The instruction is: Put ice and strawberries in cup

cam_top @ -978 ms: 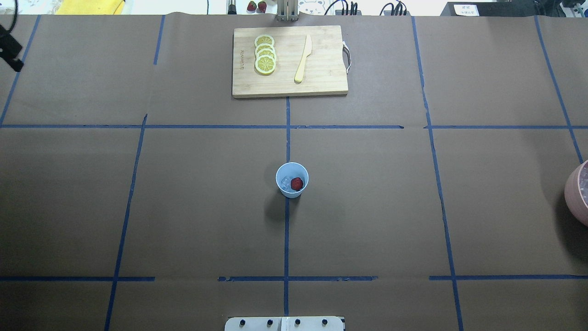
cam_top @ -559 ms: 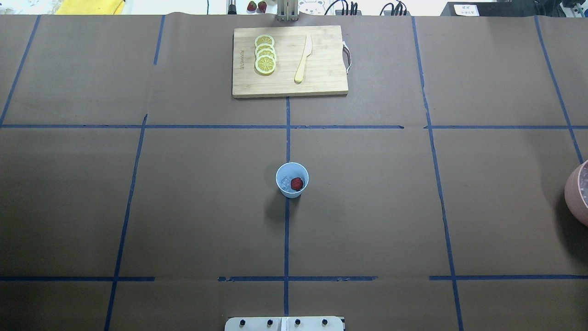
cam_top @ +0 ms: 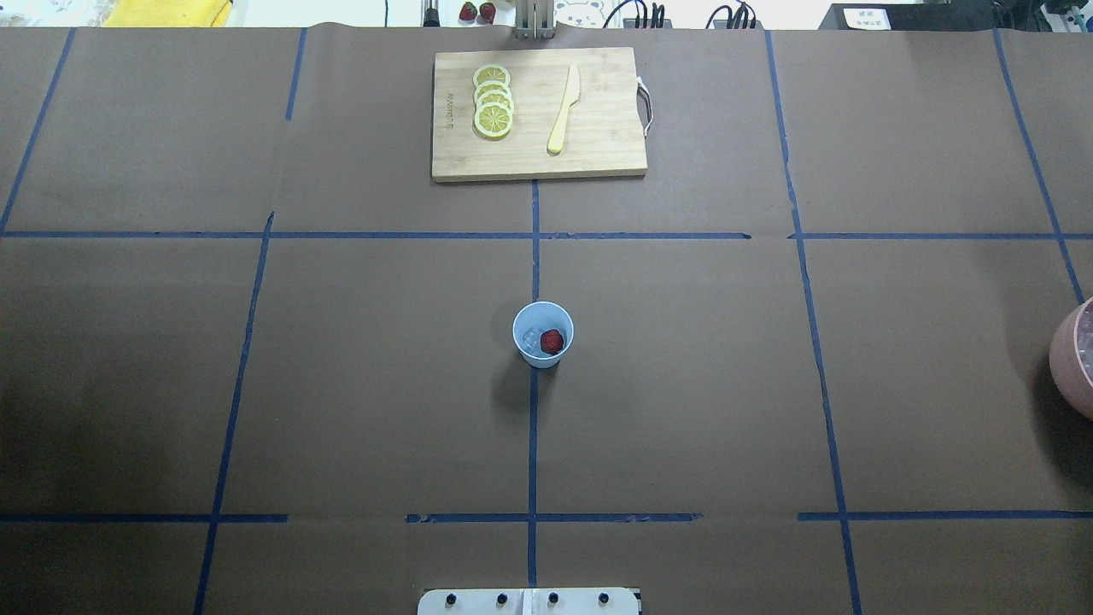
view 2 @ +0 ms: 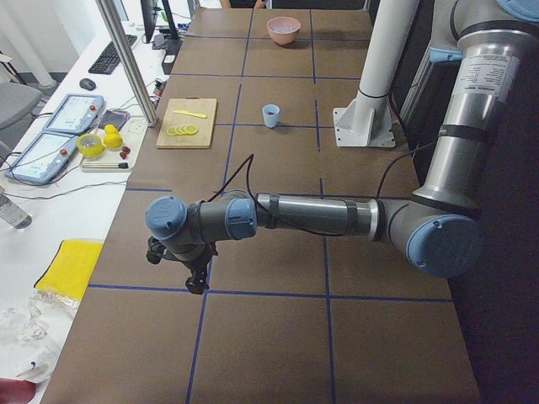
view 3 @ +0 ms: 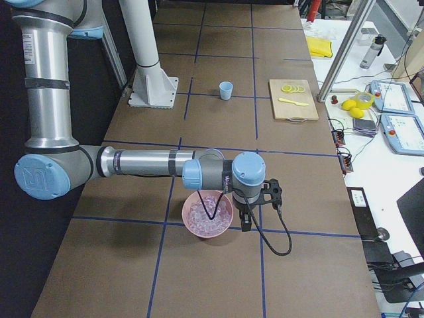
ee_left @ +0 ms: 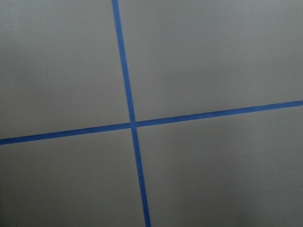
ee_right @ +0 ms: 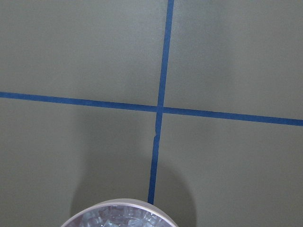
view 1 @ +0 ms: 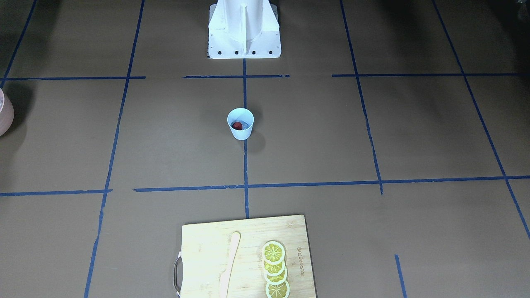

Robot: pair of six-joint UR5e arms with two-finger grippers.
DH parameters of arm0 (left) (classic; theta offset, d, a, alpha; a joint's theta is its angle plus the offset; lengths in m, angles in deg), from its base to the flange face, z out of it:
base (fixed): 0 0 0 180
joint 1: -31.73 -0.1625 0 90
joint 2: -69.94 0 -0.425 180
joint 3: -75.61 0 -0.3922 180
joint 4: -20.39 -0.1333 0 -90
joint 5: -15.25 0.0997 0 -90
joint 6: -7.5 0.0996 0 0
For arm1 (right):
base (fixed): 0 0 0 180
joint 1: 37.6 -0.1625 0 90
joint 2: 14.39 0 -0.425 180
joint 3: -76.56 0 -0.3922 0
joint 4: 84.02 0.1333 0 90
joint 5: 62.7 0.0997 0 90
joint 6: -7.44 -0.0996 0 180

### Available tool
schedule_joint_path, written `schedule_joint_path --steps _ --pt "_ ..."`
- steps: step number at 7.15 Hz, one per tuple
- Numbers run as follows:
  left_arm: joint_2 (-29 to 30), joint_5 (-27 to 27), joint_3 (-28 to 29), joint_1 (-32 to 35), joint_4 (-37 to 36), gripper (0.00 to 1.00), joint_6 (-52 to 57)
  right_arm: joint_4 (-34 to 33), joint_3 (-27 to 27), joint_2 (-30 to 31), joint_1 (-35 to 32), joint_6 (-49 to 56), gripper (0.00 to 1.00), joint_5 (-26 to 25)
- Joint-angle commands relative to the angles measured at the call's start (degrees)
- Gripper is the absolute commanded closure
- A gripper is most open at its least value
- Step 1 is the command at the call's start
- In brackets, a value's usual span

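Left gripper (view 2: 181,265) hangs high over the table (cam_top: 341,384), right gripper (view 3: 258,205) by the pink bowl (view 3: 207,215). Both are too small here, so I can't tell whether the fingers are apart. Mid-table, the cup (cam_top: 542,335) stands upright, with the strawberry (cam_top: 552,342) inside beside what looks like ice (cam_top: 530,339).

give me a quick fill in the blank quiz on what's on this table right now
1. The strawberry lies ____ the cup, next to the ice.
2. On the cutting board lie a knife and ____ lemon slices.
3. The bowl that holds more ice cubes is ____ in colour.

Missing words: inside; four; pink
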Motion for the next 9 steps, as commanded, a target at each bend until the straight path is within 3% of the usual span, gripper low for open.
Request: schedule_joint_path --steps 1,2,4,9 --pt "-0.6 0.2 0.2 0.2 0.7 0.0 -1.3 0.0 0.0 -0.1 0.0 0.0 0.01 0.0" --pt "-1.7 0.5 -0.3 0.2 2.1 0.0 -3.5 0.0 0.0 -0.1 0.0 0.0 0.01 0.0" --pt "-4.8 0.7 -0.3 0.2 12.1 0.0 -12.0 0.1 0.1 -0.1 -0.1 0.0 0.01 0.0" --pt "-4.0 7.6 -0.6 -2.5 12.1 0.0 -14.3 0.1 0.0 -0.1 -0.1 0.0 0.01 -0.1"
